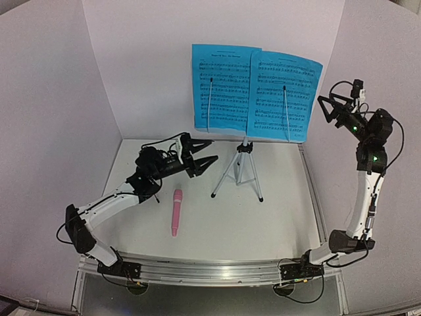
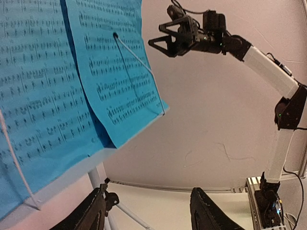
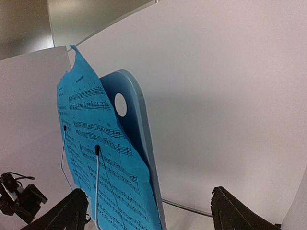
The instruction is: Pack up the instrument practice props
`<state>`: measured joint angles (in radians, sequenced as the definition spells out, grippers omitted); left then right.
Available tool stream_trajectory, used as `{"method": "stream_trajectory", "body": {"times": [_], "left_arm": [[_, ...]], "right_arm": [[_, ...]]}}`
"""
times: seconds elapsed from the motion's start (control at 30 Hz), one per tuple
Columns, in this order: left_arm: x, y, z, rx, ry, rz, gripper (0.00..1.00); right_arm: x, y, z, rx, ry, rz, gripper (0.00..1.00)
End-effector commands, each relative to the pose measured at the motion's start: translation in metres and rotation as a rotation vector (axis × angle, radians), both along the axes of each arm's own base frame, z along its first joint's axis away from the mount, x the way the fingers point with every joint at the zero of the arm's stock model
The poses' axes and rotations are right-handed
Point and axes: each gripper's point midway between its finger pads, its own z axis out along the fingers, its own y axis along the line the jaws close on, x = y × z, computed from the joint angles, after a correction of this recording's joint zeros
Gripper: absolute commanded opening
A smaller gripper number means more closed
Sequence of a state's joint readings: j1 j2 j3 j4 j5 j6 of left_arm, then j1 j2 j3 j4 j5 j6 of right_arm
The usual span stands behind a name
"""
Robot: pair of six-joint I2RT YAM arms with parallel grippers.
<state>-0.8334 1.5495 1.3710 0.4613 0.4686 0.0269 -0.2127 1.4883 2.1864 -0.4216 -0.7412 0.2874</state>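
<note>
The pale-blue music stand stands on its silver tripod at the back middle and holds two blue sheet-music pages under wire clips. The pink microphone lies on the table left of the tripod. My left gripper is open and empty, low, just left of the tripod; its view looks up at the pages, at its upper left. My right gripper is open and empty, raised beside the pages' right edge. The black mic stand is mostly hidden behind my left arm.
White walls enclose the table at back and sides. A metal rail runs along the near edge and another along the right side. The right arm shows high in the left wrist view.
</note>
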Motion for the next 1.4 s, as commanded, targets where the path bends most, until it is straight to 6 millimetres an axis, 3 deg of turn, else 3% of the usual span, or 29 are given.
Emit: {"method": "stream_trajectory", "body": {"times": [0.0,0.2,0.37,0.57,0.7,0.8,1.07,1.17,1.27,1.37], "left_arm": [[0.005,0.028,0.045,-0.025,0.002,0.053,0.58],[0.04,0.041,0.091,-0.121,-0.006,0.253,0.53],[0.077,0.033,0.092,-0.09,0.046,0.372,0.53],[0.071,0.023,0.1,-0.094,-0.012,0.342,0.53],[0.044,0.013,0.118,-0.137,-0.155,0.293,0.52],[0.028,-0.001,0.122,-0.164,-0.168,0.222,0.52],[0.039,-0.008,0.121,-0.187,-0.151,0.262,0.52],[0.043,-0.003,0.126,-0.195,-0.161,0.302,0.53],[0.049,0.007,0.13,-0.183,-0.19,0.384,0.54],[0.057,0.02,0.135,-0.181,-0.198,0.478,0.54]], "right_arm": [[-0.019,0.008,0.018,0.009,-0.052,0.038,0.86],[-0.023,0.008,0.023,0.046,-0.049,0.038,0.82],[-0.027,0.008,0.019,0.065,-0.044,0.036,0.8],[-0.009,0.005,0.01,0.086,-0.002,0.036,0.76],[0.0,0.004,0.007,0.091,0.013,0.047,0.73],[0.004,0.003,0.007,0.092,0.015,0.047,0.72],[-0.016,0.006,-0.008,0.076,0.029,-0.02,0.67],[-0.024,0.026,-0.018,0.036,0.057,-0.033,0.66],[-0.029,0.062,-0.03,-0.042,0.093,-0.004,0.66],[-0.03,0.081,-0.032,-0.049,0.113,0.035,0.66]]}}
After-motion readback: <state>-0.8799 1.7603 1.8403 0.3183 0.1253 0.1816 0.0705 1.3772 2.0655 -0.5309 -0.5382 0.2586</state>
